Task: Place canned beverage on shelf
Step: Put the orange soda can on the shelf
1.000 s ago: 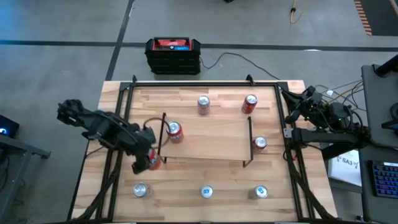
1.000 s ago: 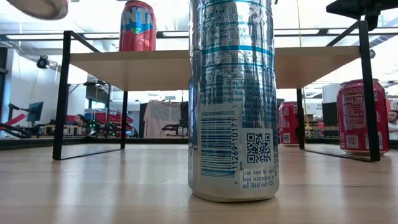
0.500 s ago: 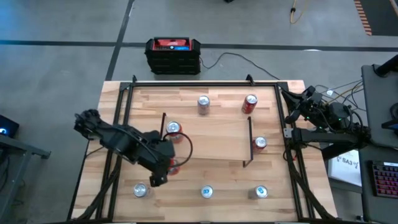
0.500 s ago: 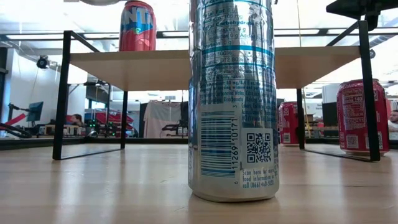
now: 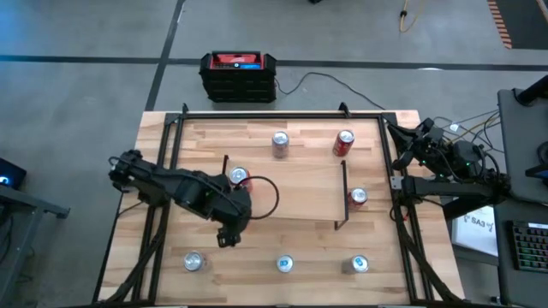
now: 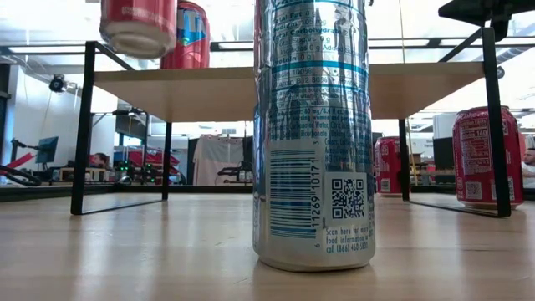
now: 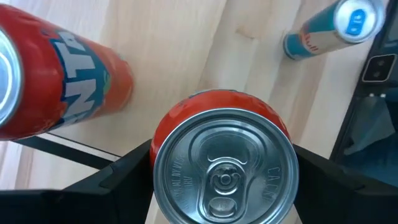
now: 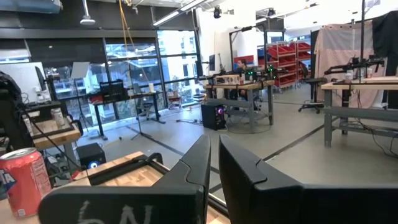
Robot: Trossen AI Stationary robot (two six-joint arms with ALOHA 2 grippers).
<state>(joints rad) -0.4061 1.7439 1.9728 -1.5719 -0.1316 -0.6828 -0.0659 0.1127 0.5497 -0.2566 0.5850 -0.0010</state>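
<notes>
Now left gripper (image 7: pixel 221 163) clamped on red can (image 7: pixel 222 168), aloft at shelf (image 5: pixel 291 192) 8 o'clock corner. Fanta can (image 5: pixel 239 177) just beside: risk of knocking it, or setting down on edge. Right gripper (image 8: pixel 212 163) nearly closed, empty, parked at 3 o'clock.

The shelf (image 5: pixel 291 192) stood mid-table (image 5: pixel 377 141), one can (image 5: pixel 239 177) on its left end. The left gripper (image 5: pixel 231 229) held another can (image 7: pixel 224 168) just off the shelf's near-left corner — above board height. Three cans (image 5: pixel 283 264) lined the near edge; two (image 5: pixel 280 141) stood behind the shelf, one (image 5: pixel 358 197) at its right end.
</notes>
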